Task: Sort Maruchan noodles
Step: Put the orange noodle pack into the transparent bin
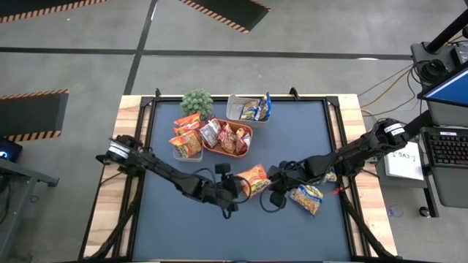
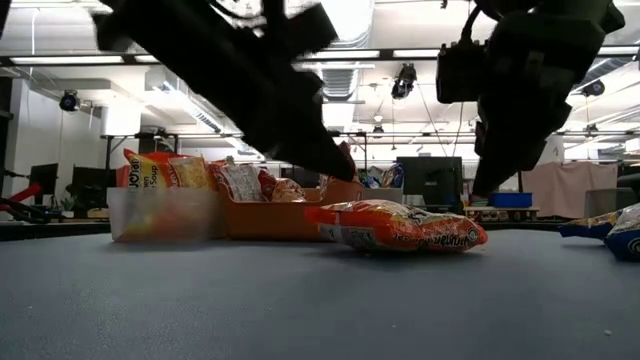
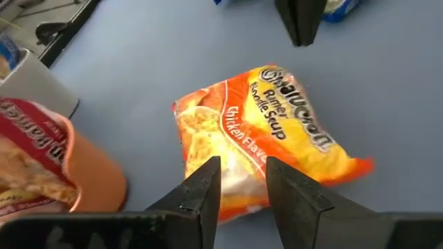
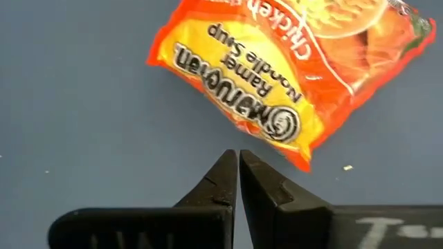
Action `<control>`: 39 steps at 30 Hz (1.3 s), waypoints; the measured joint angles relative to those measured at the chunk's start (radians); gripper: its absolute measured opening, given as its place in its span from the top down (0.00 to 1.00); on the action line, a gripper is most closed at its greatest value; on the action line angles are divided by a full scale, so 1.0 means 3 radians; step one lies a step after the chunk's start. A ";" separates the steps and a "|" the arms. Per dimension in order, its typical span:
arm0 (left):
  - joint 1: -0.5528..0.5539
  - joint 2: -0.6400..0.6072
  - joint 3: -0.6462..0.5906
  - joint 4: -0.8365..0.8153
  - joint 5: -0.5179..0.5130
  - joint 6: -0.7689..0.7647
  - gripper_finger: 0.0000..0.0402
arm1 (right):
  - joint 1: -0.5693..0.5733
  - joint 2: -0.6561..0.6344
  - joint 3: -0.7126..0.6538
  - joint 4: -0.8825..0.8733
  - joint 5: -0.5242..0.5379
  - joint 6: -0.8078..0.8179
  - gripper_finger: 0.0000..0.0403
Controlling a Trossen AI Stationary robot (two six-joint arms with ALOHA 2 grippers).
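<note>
So the orange noodle packet (image 1: 254, 180) is lying flat on the blue mat (image 1: 190, 226), a bit toward the front from the orange tray (image 1: 228, 149) and apart from it. The left gripper (image 3: 242, 181) is right at the packet's edge with its fingers partly spread over it, a gap showing between them, not clamped on anything as far as I can see. The right gripper (image 4: 238, 174) sits just off the packet's other side, fingers pressed together on nothing, not touching the packet. Another packet, blue and yellow (image 1: 306, 197), lies on the mat further out from the tray, past the right gripper. The tray itself has red packets (image 1: 232, 137) piled in it, and the clear tub (image 2: 165, 214) next to it holds more orange ones (image 1: 188, 136).
</note>
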 joint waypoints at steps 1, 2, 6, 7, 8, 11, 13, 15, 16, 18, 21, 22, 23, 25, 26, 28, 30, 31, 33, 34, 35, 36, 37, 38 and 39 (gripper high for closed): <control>0.0010 0.0041 0.0019 0.0017 0.0004 -0.0001 0.76 | -0.0007 0.0000 0.0000 -0.0051 -0.0001 0.0015 0.97; 0.0016 0.0072 0.0032 0.0016 0.0000 -0.0001 0.77 | -0.0014 0.0000 0.0000 -0.0102 -0.0003 0.0042 0.95; 0.0019 0.0181 0.0097 0.0023 0.0004 0.0001 0.80 | -0.0066 -0.0034 0.0013 -0.0370 -0.0004 0.0089 0.85; 0.0022 0.0207 0.0115 0.0020 0.0003 0.0000 0.80 | -0.0084 -0.0057 0.0016 -0.0388 -0.0003 0.0089 0.82; 0.0025 0.0228 0.0131 0.0029 0.0007 0.0000 0.81 | -0.0105 -0.0095 0.0016 -0.0421 -0.0004 0.0086 0.78; 0.0031 0.0285 0.0140 0.0022 0.0005 -0.0001 0.82 | -0.0178 -0.0208 -0.0005 -0.0419 0.0007 0.0021 0.67; 0.0031 0.0315 0.0133 0.0027 0.0005 -0.0028 0.83 | -0.0242 -0.0286 -0.0044 -0.0404 0.0046 -0.0029 0.60; 0.0033 0.0316 0.0106 0.0014 0.0010 -0.0085 0.83 | -0.0312 -0.0367 -0.0079 -0.0350 0.0135 -0.0049 0.53; 0.0034 0.0316 0.0095 0.0023 0.0010 -0.0108 0.84 | -0.0348 -0.0402 -0.0106 -0.0332 0.0193 -0.0054 0.50; 0.0034 0.0310 0.0067 0.0010 0.0011 -0.0139 0.84 | -0.0422 -0.0437 -0.0166 -0.0238 0.0263 -0.0062 0.44; 0.0034 0.0309 0.0056 -0.0007 0.0042 -0.0181 0.86 | -0.0551 -0.0444 -0.0298 0.0124 0.0262 -0.0059 0.38; 0.0034 0.0309 0.0056 -0.0022 0.0043 -0.0188 0.86 | -0.0592 -0.0439 -0.0337 0.0263 0.0257 -0.0051 0.36; 0.0034 0.0315 0.0056 -0.0030 0.0044 -0.0200 0.86 | -0.0632 -0.0428 -0.0378 0.0388 0.0237 -0.0048 0.34; 0.0034 0.0323 0.0055 -0.0057 0.0044 -0.0244 0.87 | -0.0702 -0.0392 -0.0443 0.0592 0.0163 -0.0038 0.31; 0.0034 0.0328 0.0054 -0.0061 0.0044 -0.0259 0.87 | -0.0732 -0.0381 -0.0471 0.0667 0.0124 -0.0031 0.30; 0.0034 0.0331 0.0053 -0.0063 0.0044 -0.0266 0.87 | -0.0776 -0.0350 -0.0517 0.0832 0.0073 -0.0025 0.27; 0.0034 0.0332 0.0053 -0.0067 0.0045 -0.0270 0.87 | -0.0803 -0.0317 -0.0566 0.0929 0.0060 0.0003 0.25; 0.0034 0.0332 0.0053 -0.0081 0.0045 -0.0277 0.87 | -0.0806 -0.0287 -0.0584 0.0947 0.0058 0.0022 0.24; 0.0035 0.0333 0.0050 -0.0096 0.0046 -0.0288 0.87 | -0.0810 -0.0227 -0.0610 0.1000 0.0058 0.0050 0.23; 0.0035 0.0333 0.0049 -0.0098 0.0047 -0.0295 0.87 | -0.0808 -0.0212 -0.0618 0.1026 0.0057 0.0056 0.22; 0.0035 0.0333 0.0049 -0.0100 0.0047 -0.0300 0.87 | -0.0806 -0.0184 -0.0627 0.1076 0.0058 0.0078 0.22; 0.0035 0.0333 0.0049 -0.0101 0.0048 -0.0301 0.87 | -0.0806 -0.0149 -0.0634 0.1153 0.0055 0.0106 0.21; 0.0035 0.0333 0.0049 -0.0101 0.0048 -0.0306 0.87 | -0.0806 -0.0123 -0.0648 0.1223 0.0031 0.0125 0.21; 0.0035 0.0333 0.0049 -0.0104 0.0048 -0.0317 0.87 | -0.0806 -0.0101 -0.0674 0.1259 -0.0008 0.0138 0.21; 0.0035 0.0333 0.0047 -0.0105 0.0048 -0.0327 0.87 | -0.0806 -0.0063 -0.0691 0.1324 -0.0033 0.0147 0.21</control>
